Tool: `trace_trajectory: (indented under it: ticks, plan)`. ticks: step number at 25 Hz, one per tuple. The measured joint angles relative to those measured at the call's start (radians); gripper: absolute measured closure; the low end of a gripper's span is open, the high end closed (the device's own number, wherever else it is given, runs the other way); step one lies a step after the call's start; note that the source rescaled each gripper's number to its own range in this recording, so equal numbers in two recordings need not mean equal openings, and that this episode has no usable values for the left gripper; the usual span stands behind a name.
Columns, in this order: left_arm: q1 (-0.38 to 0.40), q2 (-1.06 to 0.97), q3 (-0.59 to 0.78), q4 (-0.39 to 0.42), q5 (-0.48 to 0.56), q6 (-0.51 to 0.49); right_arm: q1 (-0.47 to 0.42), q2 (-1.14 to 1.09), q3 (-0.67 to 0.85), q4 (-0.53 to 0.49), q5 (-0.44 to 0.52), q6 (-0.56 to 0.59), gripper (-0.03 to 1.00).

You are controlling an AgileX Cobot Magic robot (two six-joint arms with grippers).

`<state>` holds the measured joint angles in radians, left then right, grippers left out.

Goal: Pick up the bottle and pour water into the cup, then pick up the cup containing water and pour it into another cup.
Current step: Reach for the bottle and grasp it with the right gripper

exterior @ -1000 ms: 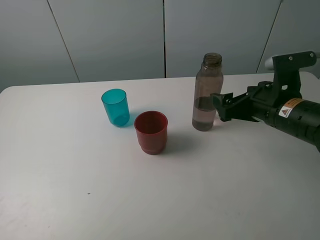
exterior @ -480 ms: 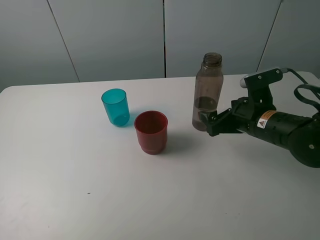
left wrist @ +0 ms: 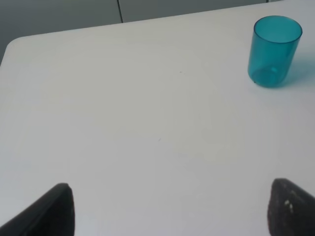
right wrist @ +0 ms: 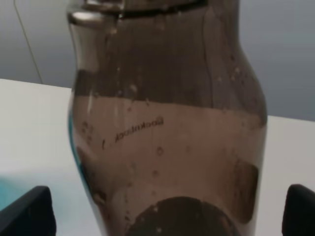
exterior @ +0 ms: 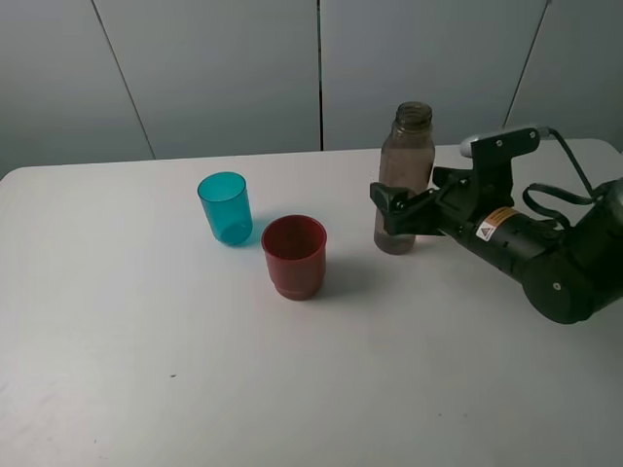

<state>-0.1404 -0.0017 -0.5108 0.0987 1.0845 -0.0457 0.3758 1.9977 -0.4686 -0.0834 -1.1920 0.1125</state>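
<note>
Just right of centre, right gripper (exterior: 394,209) gapes around the bottle (exterior: 404,156), holding nothing; slick, part-filled plastic likely suits mid-body grip.

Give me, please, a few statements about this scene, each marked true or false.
1. The bottle stands upright on the table. True.
2. The right pincer is shut on the bottle. False: its jaws stand open on either side of it.
3. The red cup lies on its side. False: it stands upright.
4. The teal cup stands apart from the red cup. True.
5. The left pincer holds the teal cup. False: it is open and empty, with the cup apart from it.
</note>
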Motion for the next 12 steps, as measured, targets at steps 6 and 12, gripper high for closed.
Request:
trace_trajectory:
  ticks: [6, 12]
  plan:
    - [0.0, 0.0, 0.0, 0.0, 0.0, 0.0, 0.0, 0.059, -0.077, 0.014, -0.011, 0.002, -0.03]
    - [0.0, 0.0, 0.0, 0.0, 0.0, 0.0, 0.0, 0.117, -0.132, 0.016, -0.016, 0.002, -0.03]
